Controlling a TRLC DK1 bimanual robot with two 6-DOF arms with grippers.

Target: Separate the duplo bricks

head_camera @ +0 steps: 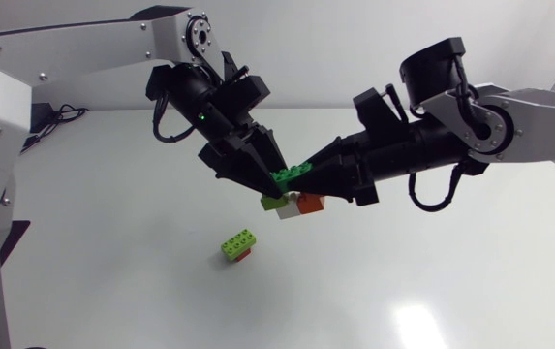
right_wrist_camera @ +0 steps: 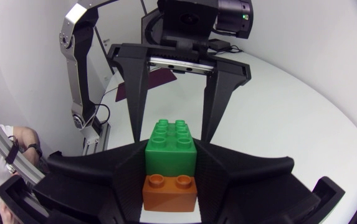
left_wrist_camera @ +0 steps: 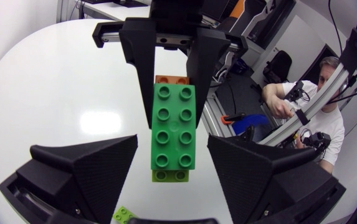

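A white table is seen from above, and both arms are held over its middle. The left arm is brought in from the left and the right arm from the right, so that the two grippers meet nose to nose above the surface.

The right gripper is closed on a small stack: in its own wrist view both fingers are pressed against the sides of the green brick and of the orange brick stuck beneath it. The left gripper is spread wide. Its fingers are set either side of the other end of the green brick, and a clear gap is left on each side, so nothing is gripped by it.

The stack is held in the air, clear of the table. A white brick is seen under the green one, just beside the orange.

A lime brick is seated on a red brick, and this pair lies on the table below the grippers and apart from them.
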